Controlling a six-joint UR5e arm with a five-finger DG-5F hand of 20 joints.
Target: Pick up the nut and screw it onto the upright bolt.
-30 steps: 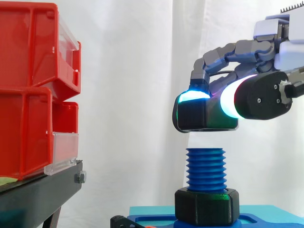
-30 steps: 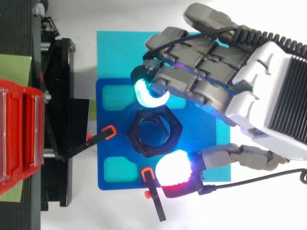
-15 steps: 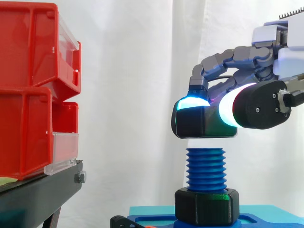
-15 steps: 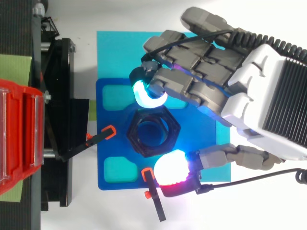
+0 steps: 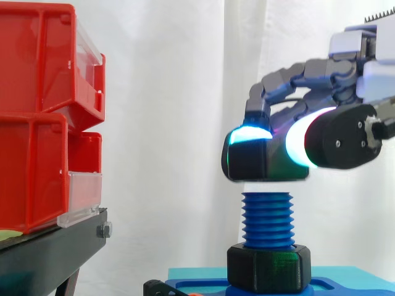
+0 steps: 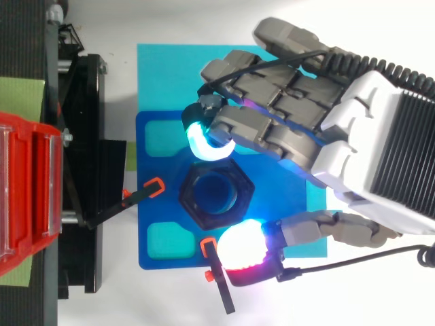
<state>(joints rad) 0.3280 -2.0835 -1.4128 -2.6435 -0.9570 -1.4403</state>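
White curtain (image 5: 173, 92); red bins (image 5: 37, 117), contents unclear; nut (image 5: 250, 163) in hand (image 6: 370, 132) above bolt (image 5: 268, 219).

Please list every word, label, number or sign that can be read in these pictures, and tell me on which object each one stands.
None: no readable word, number or sign in either view.
red bins: plain, no print seen on them.
nut held in the robot hand, and bolt below it: unmarked.
blue base: unmarked.
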